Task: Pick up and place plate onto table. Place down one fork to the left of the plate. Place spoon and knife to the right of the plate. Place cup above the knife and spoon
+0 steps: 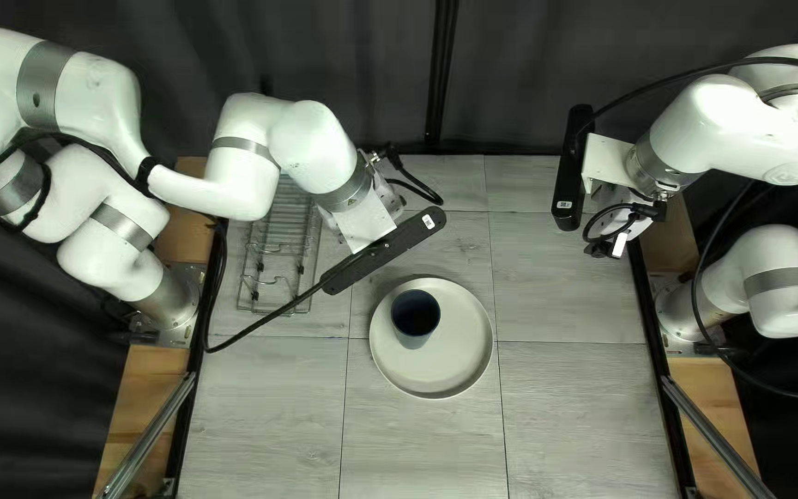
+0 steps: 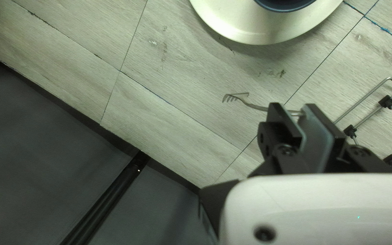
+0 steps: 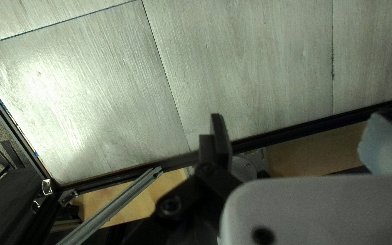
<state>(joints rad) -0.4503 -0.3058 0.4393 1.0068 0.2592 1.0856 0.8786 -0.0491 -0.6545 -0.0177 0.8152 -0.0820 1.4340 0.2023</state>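
Note:
A cream plate [image 1: 456,366] lies on the table's middle, and a dark blue cup [image 1: 415,315] stands upright on it. In the left wrist view my left gripper [image 2: 294,114] is shut on the handle of a thin metal fork [image 2: 237,98]. The fork's tines point to the left in that view, above bare table between the plate and the wire rack. The cup's rim [image 2: 281,4] only just shows there. In the top left view my left wrist hides the fork. Of my right gripper only one black finger [image 3: 220,134] shows, above the table's right edge, holding nothing.
A wire dish rack [image 1: 280,249] lies flat at the back left, and its corner [image 2: 383,102] is right beside my left gripper. Black frame rails [image 3: 284,136] run along the table's edges. My right arm hangs at the back right.

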